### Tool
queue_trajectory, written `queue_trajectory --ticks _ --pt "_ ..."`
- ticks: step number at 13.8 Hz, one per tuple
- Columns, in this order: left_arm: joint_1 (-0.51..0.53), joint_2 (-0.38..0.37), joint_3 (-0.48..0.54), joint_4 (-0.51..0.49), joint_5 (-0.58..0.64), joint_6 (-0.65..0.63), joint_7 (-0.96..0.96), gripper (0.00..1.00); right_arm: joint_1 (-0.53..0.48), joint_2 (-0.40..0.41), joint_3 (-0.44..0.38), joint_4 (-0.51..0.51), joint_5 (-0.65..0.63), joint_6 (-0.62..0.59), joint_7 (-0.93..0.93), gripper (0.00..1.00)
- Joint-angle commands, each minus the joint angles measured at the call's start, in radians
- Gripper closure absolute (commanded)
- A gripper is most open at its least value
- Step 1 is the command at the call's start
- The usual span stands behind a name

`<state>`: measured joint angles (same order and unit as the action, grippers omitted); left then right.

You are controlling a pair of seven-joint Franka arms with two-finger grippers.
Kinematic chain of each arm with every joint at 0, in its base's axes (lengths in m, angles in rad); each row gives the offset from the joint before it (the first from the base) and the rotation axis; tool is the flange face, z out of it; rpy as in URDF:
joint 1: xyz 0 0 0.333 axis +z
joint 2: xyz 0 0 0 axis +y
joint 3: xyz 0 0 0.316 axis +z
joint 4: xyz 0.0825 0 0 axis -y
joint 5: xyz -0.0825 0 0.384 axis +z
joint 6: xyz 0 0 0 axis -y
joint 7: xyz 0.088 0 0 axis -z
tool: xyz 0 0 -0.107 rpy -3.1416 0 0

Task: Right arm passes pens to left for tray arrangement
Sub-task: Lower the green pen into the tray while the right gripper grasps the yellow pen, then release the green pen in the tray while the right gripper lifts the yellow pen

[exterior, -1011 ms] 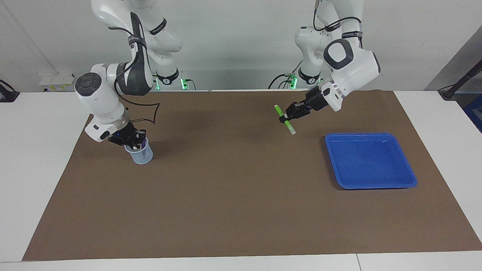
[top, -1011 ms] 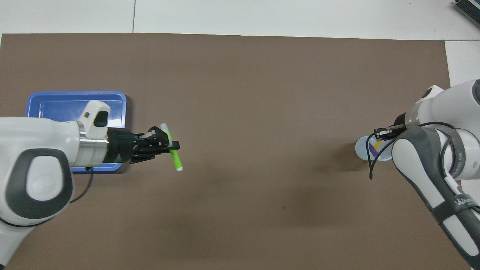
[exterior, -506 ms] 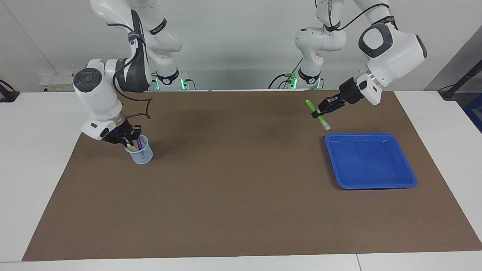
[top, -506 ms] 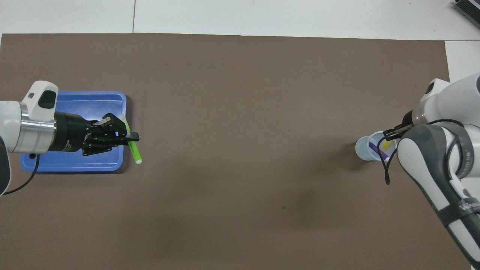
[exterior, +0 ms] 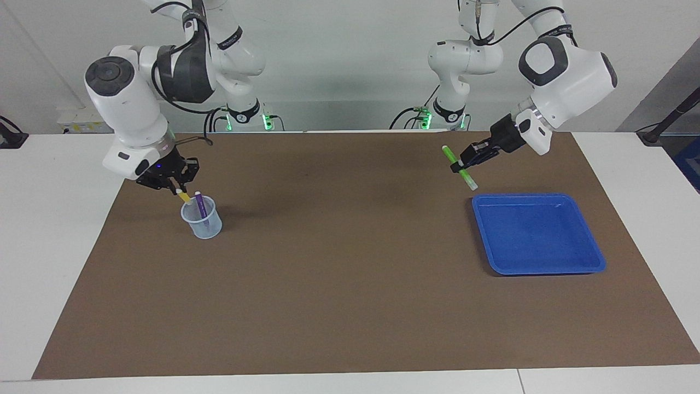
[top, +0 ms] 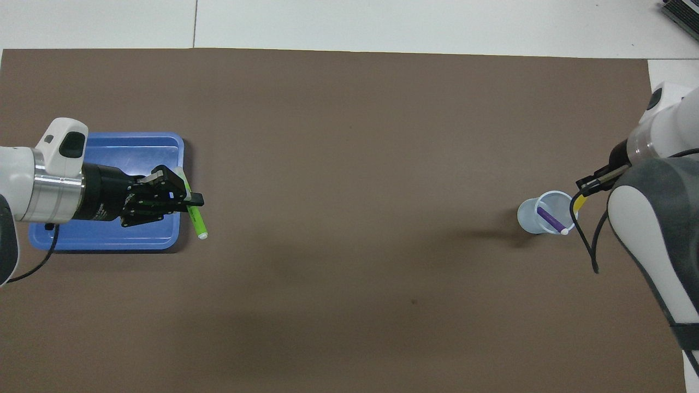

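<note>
Green pen [exterior: 458, 167] hangs crosswise in the closed left gripper [exterior: 463, 162] over the mat just beside the blue tray [exterior: 538, 233], long axis tilted, pale tip down toward the tray's rim. Released there, it could drop outside. Right gripper [exterior: 176, 189] pinches the yellow pen [exterior: 185, 196] above the cup [exterior: 202, 220]; dragging might tip it, purple pen [exterior: 200, 207] inside.

Green pen [exterior: 459, 168] tilted above blue tray [exterior: 593, 261] edge; purple pen [exterior: 201, 208], yellow pen [exterior: 186, 197] cupward.
</note>
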<state>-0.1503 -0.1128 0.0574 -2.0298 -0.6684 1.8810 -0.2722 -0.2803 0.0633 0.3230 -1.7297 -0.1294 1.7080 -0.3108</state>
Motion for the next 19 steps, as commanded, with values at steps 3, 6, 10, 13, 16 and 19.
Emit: queue_trajectory --ticks 3,6,10,13,16,19 --pt "-0.005 -0.002 0.004 0.013 0.070 -0.010 -0.019 1.00 -0.008 -0.006 0.048 0.081 0.097 -0.059 0.047 1.00" --pt "-0.005 -0.002 0.004 0.013 0.099 -0.010 -0.019 1.00 -0.008 -0.007 0.047 0.084 0.224 -0.045 0.143 1.00" --pt "-0.006 -0.007 0.004 0.016 0.171 -0.010 -0.018 1.00 -0.007 -0.005 0.048 0.078 0.380 0.014 0.324 1.00" --pt "-0.008 -0.008 0.002 0.020 0.258 -0.010 -0.018 1.00 0.026 -0.005 0.048 0.067 0.456 0.060 0.454 1.00" --pt "-0.006 -0.007 0.002 0.023 0.366 -0.011 0.019 1.00 0.065 -0.008 0.048 0.052 0.546 0.119 0.606 1.00" --pt "0.021 -0.007 0.004 0.023 0.439 -0.019 0.094 1.00 0.099 -0.042 0.048 -0.020 0.638 0.195 0.725 1.00"
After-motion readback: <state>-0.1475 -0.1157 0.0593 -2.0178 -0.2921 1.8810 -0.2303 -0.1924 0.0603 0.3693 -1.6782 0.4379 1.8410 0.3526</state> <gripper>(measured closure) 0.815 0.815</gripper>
